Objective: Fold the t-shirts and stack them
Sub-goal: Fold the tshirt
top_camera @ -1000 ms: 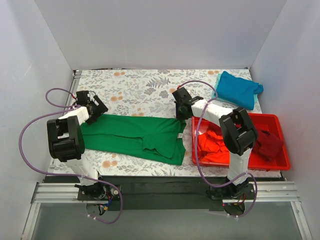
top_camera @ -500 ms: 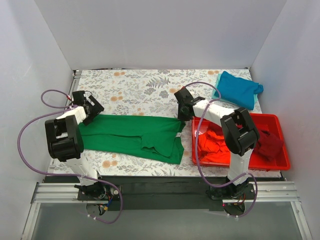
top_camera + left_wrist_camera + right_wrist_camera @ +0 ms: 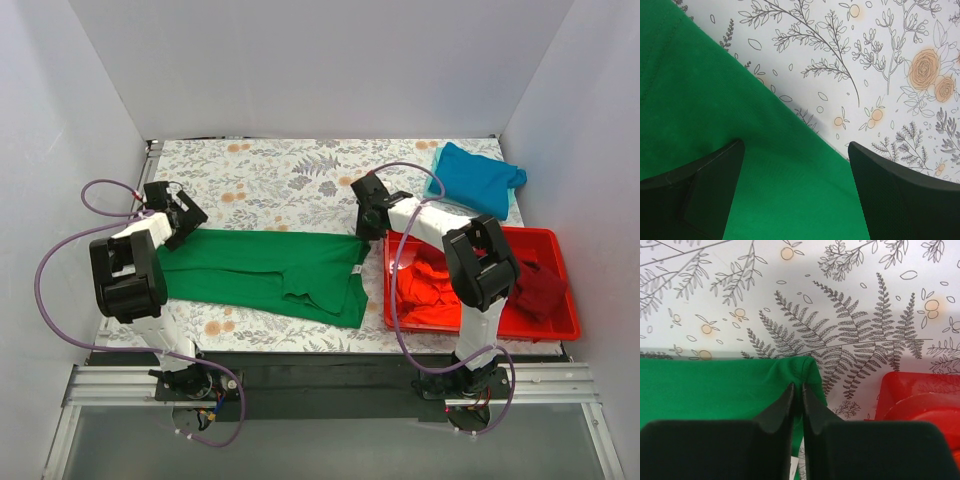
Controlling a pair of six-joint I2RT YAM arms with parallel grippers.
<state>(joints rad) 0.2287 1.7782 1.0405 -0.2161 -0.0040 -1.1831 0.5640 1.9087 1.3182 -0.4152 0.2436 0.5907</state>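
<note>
The bright green t-shirt (image 3: 260, 265) lies spread across the floral table, partly folded at its right end. My left gripper (image 3: 178, 218) is open, low over the shirt's far left edge; its fingers (image 3: 700, 195) straddle green cloth (image 3: 715, 125). My right gripper (image 3: 366, 230) is shut on the shirt's far right corner (image 3: 790, 372), which puckers up between the fingertips (image 3: 790, 405). The teal blue shirt (image 3: 478, 178) lies folded at the back right. The orange-red shirt (image 3: 425, 290) and the dark maroon shirt (image 3: 538, 285) lie crumpled in the red tray (image 3: 545, 330).
The red tray stands at the front right, its corner (image 3: 920, 395) close to the right of my right gripper. White walls close in the table on the left, back and right. The floral cloth (image 3: 280, 180) shows behind the green shirt.
My left gripper has moved a little left and back along the shirt's left end. My right gripper has drawn the green corner slightly right. The shirt lies more stretched out.
</note>
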